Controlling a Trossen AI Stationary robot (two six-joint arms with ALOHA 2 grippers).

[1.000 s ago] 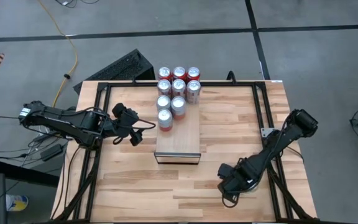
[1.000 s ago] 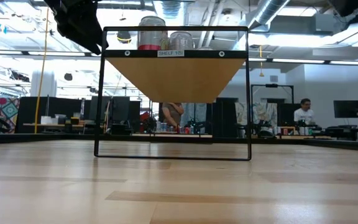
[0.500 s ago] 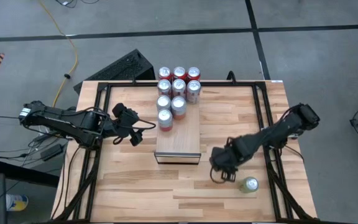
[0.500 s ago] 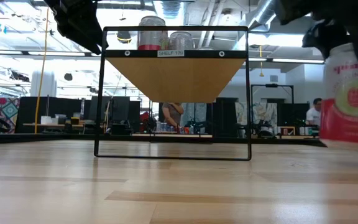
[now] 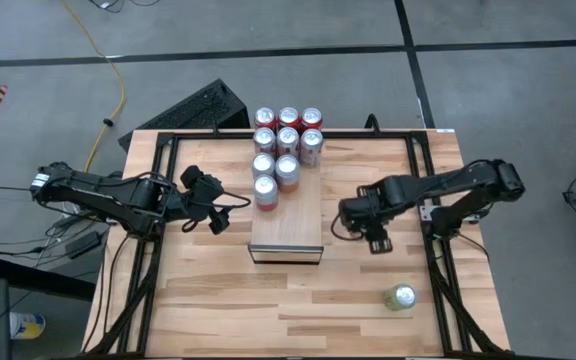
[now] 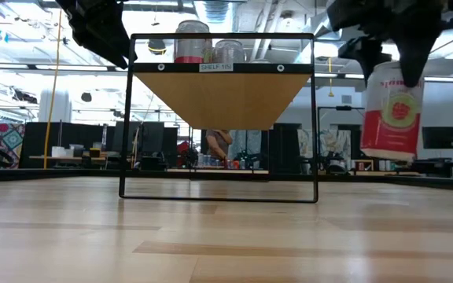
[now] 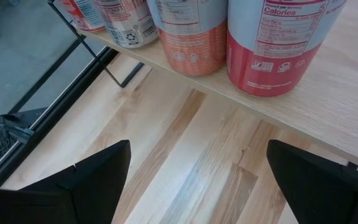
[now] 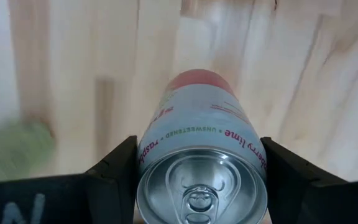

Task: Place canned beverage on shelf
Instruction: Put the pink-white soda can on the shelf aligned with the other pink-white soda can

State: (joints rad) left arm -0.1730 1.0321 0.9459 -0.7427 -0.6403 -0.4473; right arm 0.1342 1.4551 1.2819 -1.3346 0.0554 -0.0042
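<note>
The shelf (image 5: 286,225) is a narrow raised wooden platform in the table's middle; several red-and-white cans (image 5: 278,150) stand on its far half. My right gripper (image 5: 360,222), to the right of the shelf's near half, is shut on a white can with a red band (image 6: 392,110), which also shows in the right wrist view (image 8: 201,162). My left gripper (image 5: 218,212) is open and empty to the left of the shelf; in its wrist view it (image 7: 210,180) faces the shelf's edge (image 7: 278,106) and the cans (image 7: 278,43). My right gripper pinches the can's side wall just below its top rim (image 8: 148,155) between its two fingers (image 8: 114,171). The fingers come from above, pointing down. The can hangs below them, slightly tilted and lifted clear of the table.
A green-topped can (image 5: 400,296) stands on the table near its right front. Black frame rails (image 5: 158,200) run along the tabletop's sides. The shelf stands on a thin black frame (image 6: 219,196). People (image 6: 220,145) show in the room far behind.
My right gripper has risen from the table's near right and gone toward the far edge and the shelf, carrying the white-and-red can clear of the table. The green-topped can has stayed standing where the gripper was.
</note>
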